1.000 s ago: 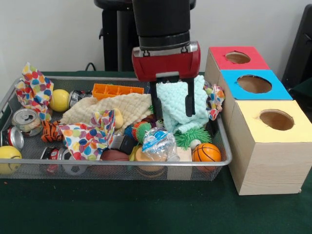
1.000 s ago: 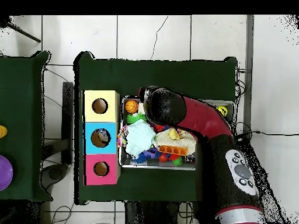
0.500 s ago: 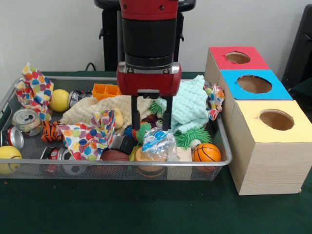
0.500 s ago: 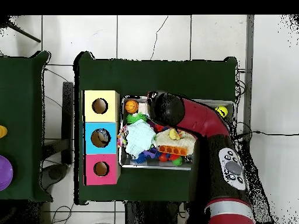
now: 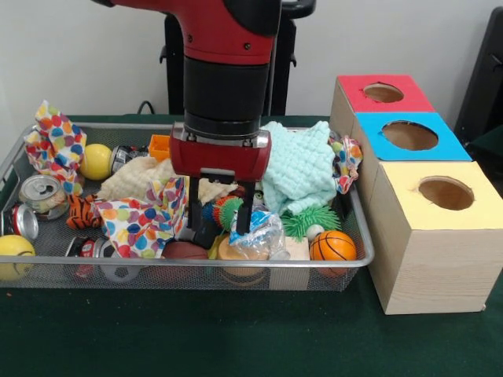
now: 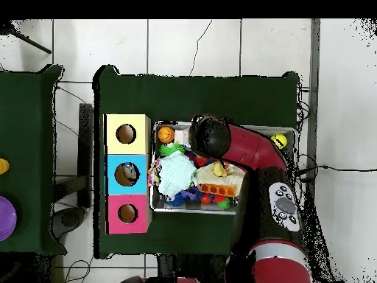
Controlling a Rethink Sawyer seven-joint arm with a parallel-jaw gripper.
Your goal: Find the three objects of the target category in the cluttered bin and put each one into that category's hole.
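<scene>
The bin [image 5: 357,228], a wire basket crowded with toys, sits on the green tabletop [image 5: 236,338] under the jaws [image 5: 220,216]. From the front, the jaws stand spread apart and grip nothing, their tips down among the clutter: a spiky ball [image 5: 228,210] lies between them, a crumpled plastic bottle [image 5: 258,233] just beside them, a mint cloth [image 5: 299,169] behind. An orange ball [image 5: 332,245] lies nearer the yellow box [image 5: 436,236].

From overhead, the arm [image 6: 254,151] covers the jaws near the bin's [image 6: 153,166] top edge; three boxes [image 6: 127,174] adjoin it.
</scene>
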